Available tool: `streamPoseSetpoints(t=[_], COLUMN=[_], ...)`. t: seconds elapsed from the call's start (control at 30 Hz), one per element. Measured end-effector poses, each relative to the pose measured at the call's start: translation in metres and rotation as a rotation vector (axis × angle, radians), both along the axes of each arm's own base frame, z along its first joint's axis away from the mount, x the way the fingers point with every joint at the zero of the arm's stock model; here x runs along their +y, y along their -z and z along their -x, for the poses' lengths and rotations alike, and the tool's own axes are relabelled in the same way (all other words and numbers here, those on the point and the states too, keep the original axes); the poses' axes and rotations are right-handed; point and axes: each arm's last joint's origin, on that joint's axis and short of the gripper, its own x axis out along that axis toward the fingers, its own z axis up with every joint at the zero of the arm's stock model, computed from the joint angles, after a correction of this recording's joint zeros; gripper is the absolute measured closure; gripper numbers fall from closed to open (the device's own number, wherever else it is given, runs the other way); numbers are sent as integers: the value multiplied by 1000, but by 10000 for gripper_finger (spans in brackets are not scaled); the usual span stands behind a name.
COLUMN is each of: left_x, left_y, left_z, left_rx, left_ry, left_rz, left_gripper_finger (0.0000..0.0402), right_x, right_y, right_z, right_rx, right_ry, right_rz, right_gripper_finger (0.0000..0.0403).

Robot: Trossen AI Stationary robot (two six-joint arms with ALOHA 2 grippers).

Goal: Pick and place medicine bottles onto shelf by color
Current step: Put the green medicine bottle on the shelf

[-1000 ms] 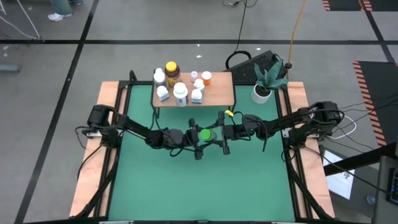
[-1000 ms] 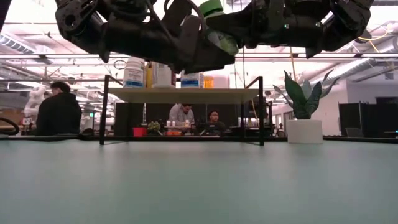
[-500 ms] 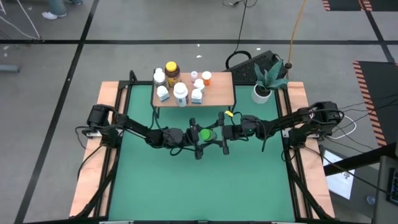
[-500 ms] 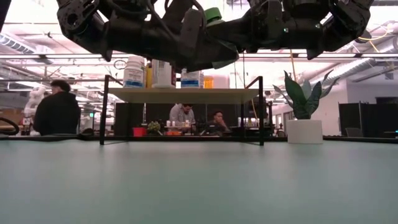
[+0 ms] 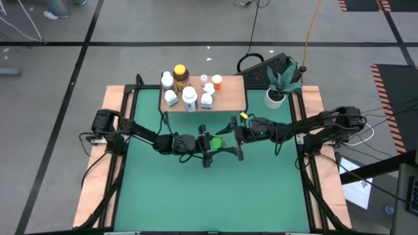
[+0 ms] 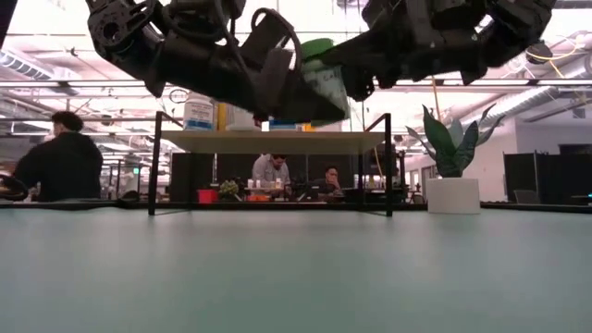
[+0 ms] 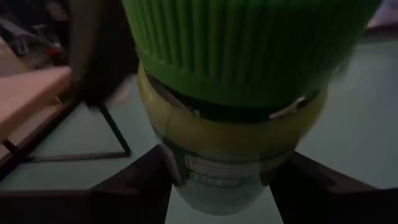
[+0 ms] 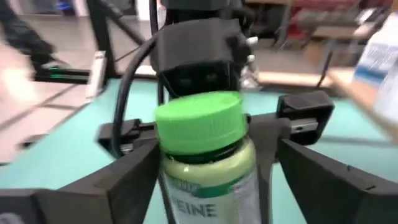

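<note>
A green-capped medicine bottle [image 5: 214,140] hangs above the middle of the green mat, between my two grippers. My left gripper [image 5: 209,142] comes from the table's left and is shut on it. My right gripper [image 5: 228,138] faces it from the right and stands open, one finger on each side of the bottle's body [image 8: 208,180]; a gap shows beside one finger [image 8: 323,180]. The shelf [image 5: 230,96] stands at the far edge of the mat, with several medicine bottles [image 5: 189,91] upright on the left part of its top. My left gripper pinches the lower body of the green-capped bottle [image 7: 214,177] between its two fingers [image 7: 134,190], below the cap [image 7: 249,50]. The fingers come nearly level from the table's left. The bottle is lifted clear of the mat, cap up and tilted [image 6: 319,69].
A white plant pot [image 5: 275,98] stands right of the shelf at the mat's far right corner. Wooden boards [image 5: 98,170] border the mat on both sides. The right part of the shelf top is bare. People sit in the room beyond the table [image 6: 65,162].
My right gripper has rolled at the wrist, its fingers have parted from the bottle, and it has drawn slightly toward the table's right. The bottle stays with my left gripper, which has tipped, so the cap now sits lower in the low view.
</note>
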Motion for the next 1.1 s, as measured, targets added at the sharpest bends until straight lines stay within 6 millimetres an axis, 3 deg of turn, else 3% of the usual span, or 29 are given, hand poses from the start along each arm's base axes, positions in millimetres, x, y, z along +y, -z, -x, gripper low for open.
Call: streamPoseSetpoints(t=[0.17,0.33,0.6,0.77,1.1], left_x=[1,10,9,10,10], left_y=[5,7,11,11,10], left_z=[1,0,2,2,1], left_rx=[56,77,114,113,101], left_ry=[86,128,130,128,111], left_rz=[13,67,87,88,127], left_gripper_finger=[174,172,171,170,161], right_x=[-10,-8,-8,-7,-9], right_y=[-20,-32,-26,-27,-27], right_z=[4,-9,-19,-19,-19], right_rx=[82,138,219,212,210], right_ry=[-122,-157,-203,-222,-214], right_rz=[-103,-39,0,-1,-2], right_gripper_finger=[58,56,58,93,211])
